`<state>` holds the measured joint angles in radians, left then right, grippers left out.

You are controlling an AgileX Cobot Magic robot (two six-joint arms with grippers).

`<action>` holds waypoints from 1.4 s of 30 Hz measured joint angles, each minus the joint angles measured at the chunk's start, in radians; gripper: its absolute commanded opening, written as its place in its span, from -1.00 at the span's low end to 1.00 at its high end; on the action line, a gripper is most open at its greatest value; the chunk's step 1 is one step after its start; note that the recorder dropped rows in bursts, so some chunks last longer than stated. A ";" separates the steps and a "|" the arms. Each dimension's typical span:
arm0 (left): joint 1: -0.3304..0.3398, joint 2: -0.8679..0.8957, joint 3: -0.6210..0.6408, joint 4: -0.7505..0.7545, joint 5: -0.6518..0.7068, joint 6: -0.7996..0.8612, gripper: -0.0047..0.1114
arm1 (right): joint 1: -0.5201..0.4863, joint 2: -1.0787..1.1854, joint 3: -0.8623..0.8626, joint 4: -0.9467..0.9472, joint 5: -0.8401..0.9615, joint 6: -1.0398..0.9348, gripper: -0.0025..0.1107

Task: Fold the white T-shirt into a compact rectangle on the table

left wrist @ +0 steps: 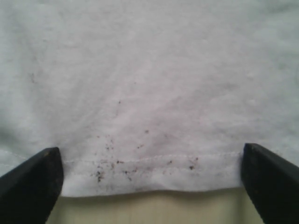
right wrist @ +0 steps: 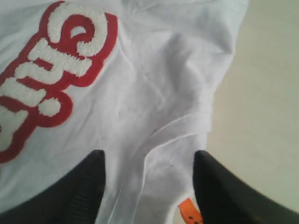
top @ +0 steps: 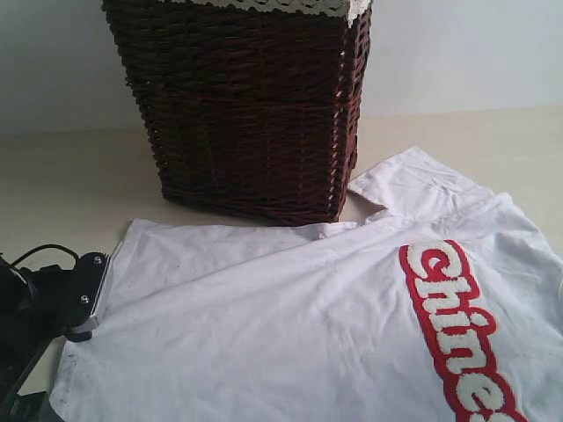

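- T-shirt (top: pixel 290 325), white, short-sleeved: spread flat on the table (top: pixel 62 185), filling the near foreground of the exterior view. Red-outlined lettering (top: pixel 453 325) faces up at the right.
- Left gripper (left wrist: pixel 149 184): jaws spread wide and holding nothing. It sits low at the shirt's left edge, one finger to either side of a stretch of hem (left wrist: pixel 154 156). The hem runs straight across the gap from finger to finger, with bare table on the wrist side and cloth on the far side. Small dark specks (left wrist: pixel 112 163) mark the fabric there.
- Right gripper (right wrist: pixel 149 182): fingers parted over the neck area and gripping nothing. A fold seam and the orange neck tag (right wrist: pixel 189 210) lie between or just beside them. It is out of sight in the exterior view.
- Governing relation (judgement): the shirt's long axis runs from the hem on the left arm's side to the collar on the right arm's side, so each arm is nearer its own end. Any lengthwise fold would carry one end toward the other.
- Sleeve (top: pixel 413 180): flat, further back, near the basket.
- Wicker basket (top: pixel 255 114), dark, with lace trim (top: pixel 290 7): stands beyond the shirt's far edge, just beside it. I cannot tell whether they touch.
- Wall (top: pixel 53 61), pale: rearmost.
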<state>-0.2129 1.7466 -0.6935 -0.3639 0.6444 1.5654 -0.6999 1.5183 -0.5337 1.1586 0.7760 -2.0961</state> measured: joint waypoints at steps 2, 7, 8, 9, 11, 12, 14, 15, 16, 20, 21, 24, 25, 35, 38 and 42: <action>0.000 0.000 0.000 0.000 0.000 0.000 0.80 | 0.000 0.015 -0.020 -0.053 0.016 0.000 0.15; 0.000 0.000 0.000 0.000 0.000 0.000 0.80 | -0.004 0.120 -0.110 -0.369 0.176 0.053 0.09; 0.000 0.000 0.000 0.000 0.000 0.000 0.80 | -0.010 0.131 -0.115 -0.487 0.241 0.108 0.08; 0.000 0.000 0.000 0.000 0.000 0.000 0.80 | -0.017 0.133 -0.117 -0.551 0.295 0.136 0.02; 0.000 0.000 0.000 0.000 0.000 0.000 0.80 | -0.023 0.133 -0.111 -0.721 0.400 0.215 -0.18; 0.000 0.000 0.000 0.000 0.000 0.000 0.80 | -0.023 0.133 -0.080 -0.842 0.418 0.255 -0.32; 0.000 0.000 0.000 0.000 0.000 0.000 0.80 | -0.023 0.133 -0.014 -0.996 0.425 0.259 -0.55; 0.000 0.000 0.000 0.000 0.000 0.000 0.80 | -0.023 0.131 0.024 -1.046 0.408 0.256 -0.64; 0.000 0.000 0.000 0.000 0.000 0.000 0.80 | -0.023 0.131 0.047 -1.053 0.379 0.247 -0.77; 0.000 0.000 0.000 0.000 0.000 0.000 0.80 | -0.023 0.131 0.080 -0.943 0.307 0.156 -0.96; 0.000 0.000 0.000 0.000 0.000 0.000 0.80 | -0.023 0.131 0.080 -0.924 0.304 0.158 -0.96; 0.000 0.000 0.000 0.000 0.000 0.000 0.80 | -0.023 0.129 0.080 -0.941 0.303 0.200 -0.96; 0.000 0.000 0.000 0.000 0.000 0.000 0.80 | -0.023 0.126 0.080 -0.944 0.305 0.205 -0.96; 0.000 0.000 0.000 0.000 0.000 0.000 0.80 | -0.023 0.060 0.054 -0.628 0.169 0.039 -0.96; 0.000 0.000 0.000 0.000 0.000 0.000 0.80 | -0.023 0.106 0.051 -0.608 0.092 0.012 -0.96; 0.000 0.000 0.000 0.000 0.000 0.000 0.80 | -0.023 0.162 0.045 -0.698 0.068 0.056 -0.96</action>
<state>-0.2129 1.7466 -0.6935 -0.3639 0.6444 1.5654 -0.7233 1.6807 -0.4883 0.4603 0.8439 -2.0397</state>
